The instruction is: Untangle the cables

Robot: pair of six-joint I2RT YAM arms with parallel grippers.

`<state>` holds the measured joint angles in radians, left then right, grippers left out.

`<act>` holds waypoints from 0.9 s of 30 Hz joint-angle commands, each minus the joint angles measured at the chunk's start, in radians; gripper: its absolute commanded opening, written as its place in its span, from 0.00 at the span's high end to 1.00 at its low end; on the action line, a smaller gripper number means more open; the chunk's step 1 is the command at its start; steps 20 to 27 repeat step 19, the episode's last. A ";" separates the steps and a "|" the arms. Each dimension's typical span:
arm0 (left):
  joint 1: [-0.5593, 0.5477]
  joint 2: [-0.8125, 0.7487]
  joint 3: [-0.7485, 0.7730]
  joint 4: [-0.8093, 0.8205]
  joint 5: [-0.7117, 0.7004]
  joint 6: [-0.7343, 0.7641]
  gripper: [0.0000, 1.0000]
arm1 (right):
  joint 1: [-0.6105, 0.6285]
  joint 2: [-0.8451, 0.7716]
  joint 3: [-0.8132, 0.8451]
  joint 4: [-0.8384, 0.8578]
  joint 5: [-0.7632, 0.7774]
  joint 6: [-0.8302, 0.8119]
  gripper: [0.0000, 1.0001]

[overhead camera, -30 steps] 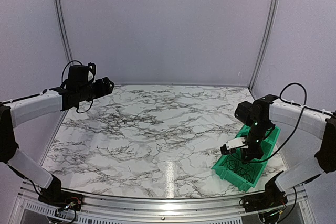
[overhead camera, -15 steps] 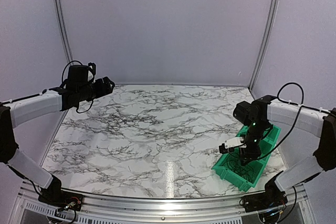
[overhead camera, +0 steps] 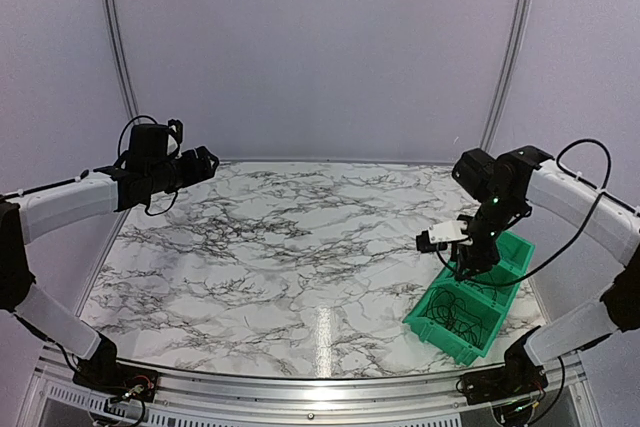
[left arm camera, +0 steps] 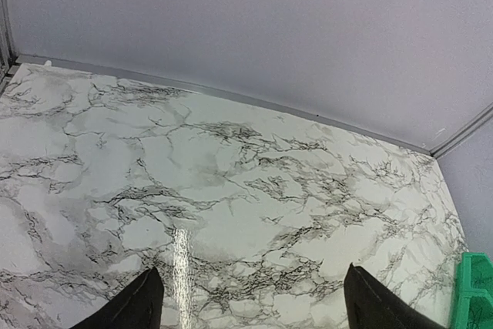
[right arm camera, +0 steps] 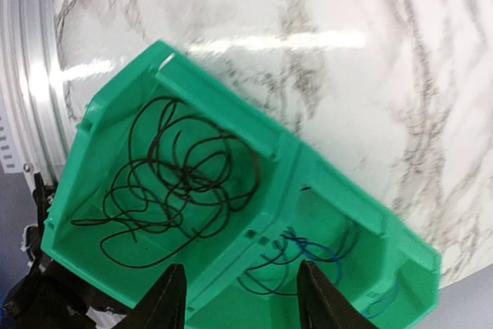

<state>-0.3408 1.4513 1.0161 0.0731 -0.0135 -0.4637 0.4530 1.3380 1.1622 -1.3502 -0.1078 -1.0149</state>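
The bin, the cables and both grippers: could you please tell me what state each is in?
green bin: upright on the table, cables in all three compartments.
black cables: tangled loops in one compartment.
blue cables: loose strands, some black, in the other two compartments.
right gripper: open, empty, above the bin.
left gripper: open, empty, above the table.

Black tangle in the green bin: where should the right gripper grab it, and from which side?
Pinch the dense middle of the black tangle, where several loops cross, coming straight down. Walls of the green bin block every side, and the outer loops seem to lie flat on its floor. The right gripper is open overhead.
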 commanded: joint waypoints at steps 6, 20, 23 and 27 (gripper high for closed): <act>-0.001 -0.027 0.019 -0.011 -0.012 0.049 0.15 | -0.008 -0.056 0.102 0.672 -0.040 0.240 0.34; -0.069 -0.177 0.044 -0.145 -0.097 0.233 0.01 | -0.010 0.008 -0.044 1.337 0.331 0.814 0.01; -0.069 -0.177 0.044 -0.145 -0.097 0.233 0.01 | -0.010 0.008 -0.044 1.337 0.331 0.814 0.01; -0.069 -0.177 0.044 -0.145 -0.097 0.233 0.01 | -0.010 0.008 -0.044 1.337 0.331 0.814 0.01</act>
